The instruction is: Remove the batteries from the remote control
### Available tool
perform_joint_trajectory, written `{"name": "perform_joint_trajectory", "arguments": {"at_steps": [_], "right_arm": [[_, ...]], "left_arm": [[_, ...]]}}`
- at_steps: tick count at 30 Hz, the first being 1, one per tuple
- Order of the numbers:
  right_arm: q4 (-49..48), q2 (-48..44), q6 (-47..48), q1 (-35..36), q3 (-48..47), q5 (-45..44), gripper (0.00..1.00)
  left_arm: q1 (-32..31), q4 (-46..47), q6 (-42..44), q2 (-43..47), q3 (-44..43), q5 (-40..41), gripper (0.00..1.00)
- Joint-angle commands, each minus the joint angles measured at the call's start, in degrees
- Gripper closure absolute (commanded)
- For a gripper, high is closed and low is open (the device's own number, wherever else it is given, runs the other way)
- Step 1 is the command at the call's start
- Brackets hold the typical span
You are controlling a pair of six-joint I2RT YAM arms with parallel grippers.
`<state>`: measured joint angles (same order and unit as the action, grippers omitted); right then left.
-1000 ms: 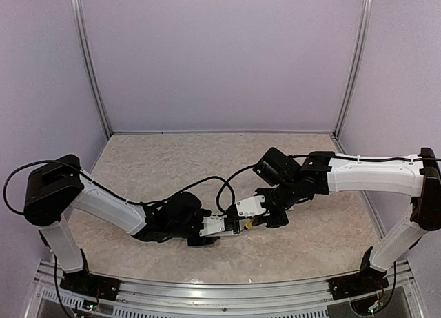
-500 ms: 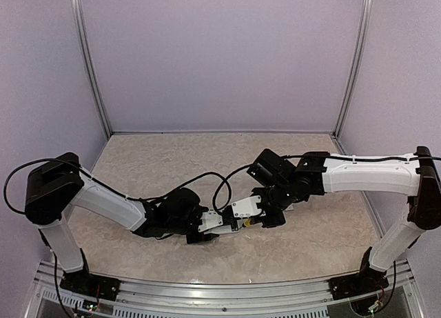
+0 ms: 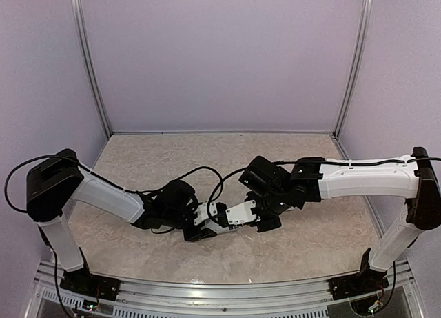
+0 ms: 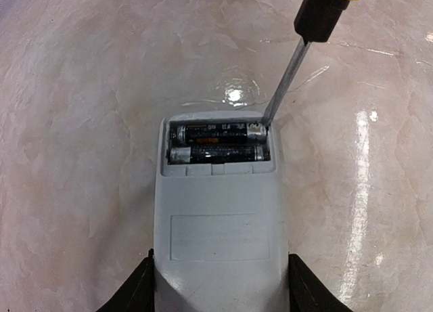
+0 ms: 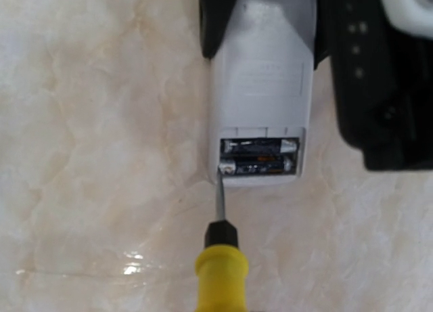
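The white remote control [image 4: 220, 217] lies back-up on the table, its near end clamped between the black fingers [image 4: 139, 292] of my left gripper [image 4: 220, 300]. Its cover is off, and two dark batteries [image 4: 218, 143] lie side by side in the open compartment at its far end. A yellow-handled screwdriver [image 5: 220, 278] reaches in from my right gripper [image 3: 253, 219], which is shut on the handle. The tip of its shaft [image 4: 284, 82] touches the metal end of the battery nearest the remote's end. The batteries [image 5: 258, 156] and remote control [image 5: 264, 75] also show in the right wrist view.
Both grippers meet low over the marble table [image 3: 172, 159] near its front middle. The black body of the left gripper [image 5: 379, 88] sits close beside the remote. Black cables [image 3: 207, 174] loop over the arms. Purple walls and metal posts [image 3: 89, 63] enclose the table.
Both grippers have turned a little, almost in place, the remote and screwdriver moving with them. Both grips are unchanged.
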<state>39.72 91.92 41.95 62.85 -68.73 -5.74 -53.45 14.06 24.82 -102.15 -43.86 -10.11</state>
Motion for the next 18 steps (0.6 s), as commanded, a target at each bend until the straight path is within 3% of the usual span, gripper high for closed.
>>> {"name": "perform_joint_trajectory", "arguments": {"at_steps": [1, 9, 18], "right_arm": [[-0.4, 0.1, -0.2, 0.4, 0.3, -1.8, 1.00], [-3.7, -1.2, 0.8, 0.4, 1.3, 2.2, 1.00], [1.5, -1.4, 2.5, -0.7, -0.7, 7.5, 1.00]], "left_arm": [[0.6, -1.4, -1.8, -1.0, -1.7, -2.7, 0.88], [-0.2, -0.3, -0.4, 0.0, -0.8, 1.4, 0.89], [-2.5, 2.1, 2.1, 1.4, 0.8, 9.7, 0.89]]}}
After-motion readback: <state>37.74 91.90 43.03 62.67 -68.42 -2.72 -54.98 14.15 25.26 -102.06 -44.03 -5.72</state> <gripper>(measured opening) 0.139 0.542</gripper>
